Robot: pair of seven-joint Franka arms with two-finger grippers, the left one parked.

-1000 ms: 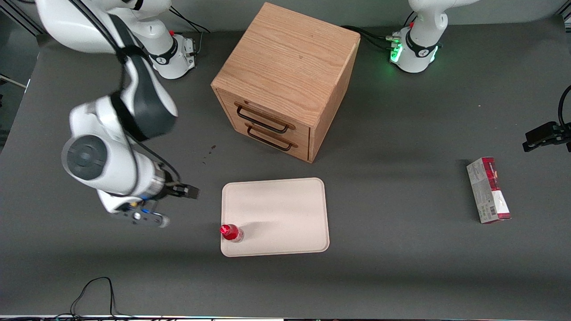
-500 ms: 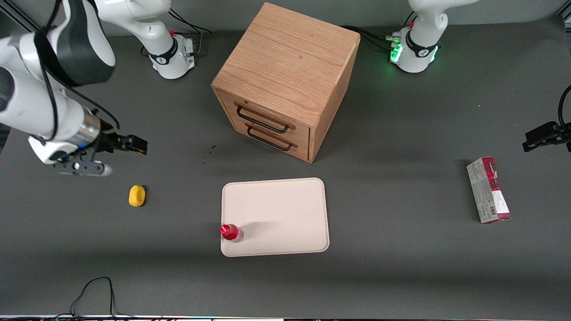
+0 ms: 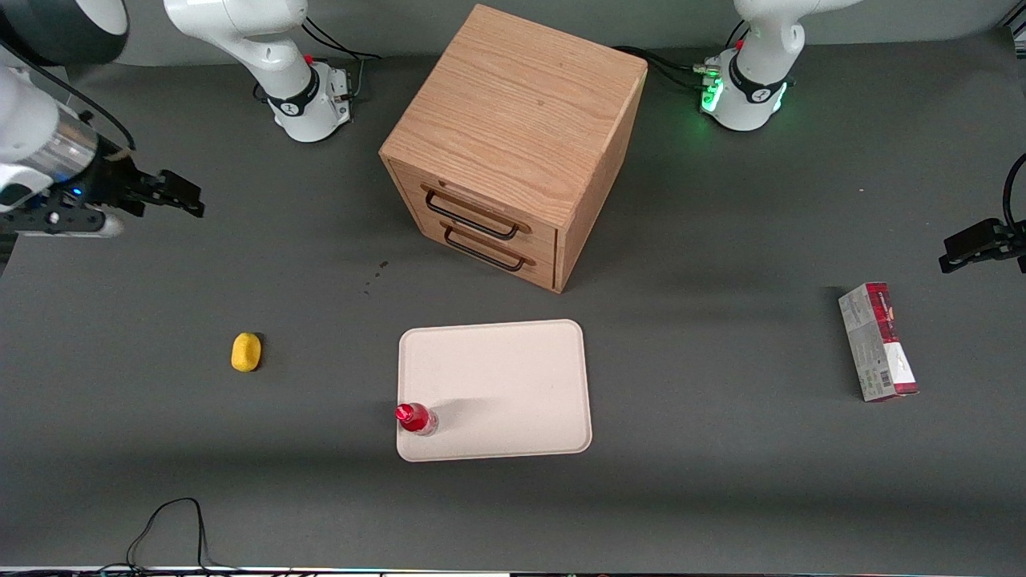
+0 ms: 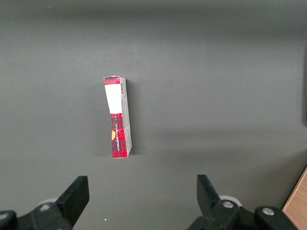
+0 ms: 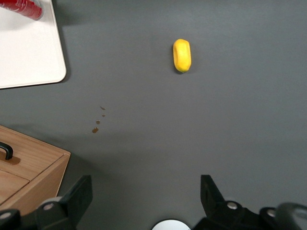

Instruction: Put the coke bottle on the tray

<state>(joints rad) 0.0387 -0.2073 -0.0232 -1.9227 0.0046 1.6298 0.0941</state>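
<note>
A dark grey worktop (image 3: 721, 481) is seen carrying all items. The tray (image 3: 497, 377) lies flat near the middle of the worktop, nearer the front camera than the wooden drawer cabinet (image 3: 513, 136). The coke bottle (image 3: 416, 418) is found upright on the tray, in the tray corner nearest the front camera at the working arm's end, just inside the rim. The gripper (image 3: 183, 195) is held high over the worktop edge at the working arm's end, well apart from bottle and tray; its fingers (image 5: 76, 196) are spread wide and nothing is held between them.

In the right wrist view only a sliver of the bottle (image 5: 21, 8) and one tray corner (image 5: 43, 62) are recorded, along with the yellow lump (image 5: 182, 55) and small brown stains (image 5: 97, 122), which are faint in the front view. The red-and-grey carton (image 3: 878, 342), lying toward the parked arm's end, is shown close only in the left wrist view (image 4: 118, 117).
</note>
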